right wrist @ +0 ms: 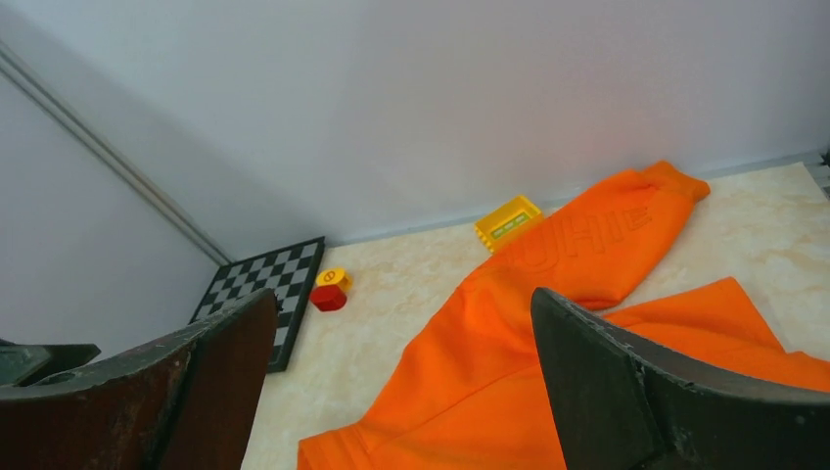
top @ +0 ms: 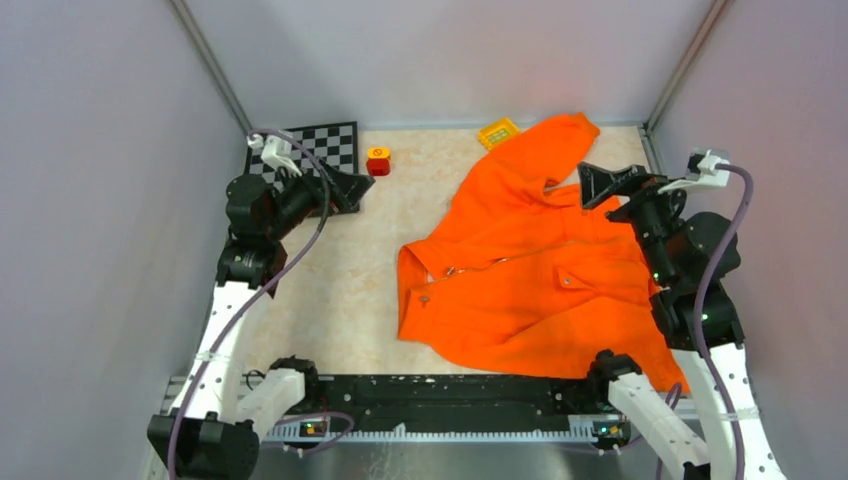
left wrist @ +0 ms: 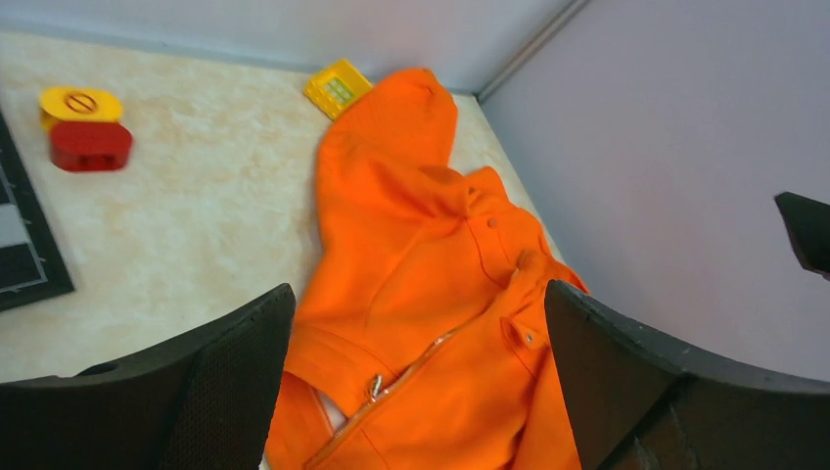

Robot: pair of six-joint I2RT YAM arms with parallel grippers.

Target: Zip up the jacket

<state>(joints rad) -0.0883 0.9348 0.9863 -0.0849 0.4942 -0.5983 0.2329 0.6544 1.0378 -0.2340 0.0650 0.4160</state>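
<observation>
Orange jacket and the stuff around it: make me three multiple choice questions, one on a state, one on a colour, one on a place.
1. The left claw and right claw are: A) both shut tight B) both open and empty C) each gripping a toy.
2. The small block beside the checkerboard is: A) blue B) green C) red with a yellow top.
3. The yellow toy brick lies: A) between the arm bases B) at the far wall, by the jacket sleeve C) on the checkerboard.

Answers:
1 B: each wrist view shows the claw spread wide with nothing in it.
2 C: it has a red body and a yellow cap.
3 B: it sits next to the cuff.
</observation>
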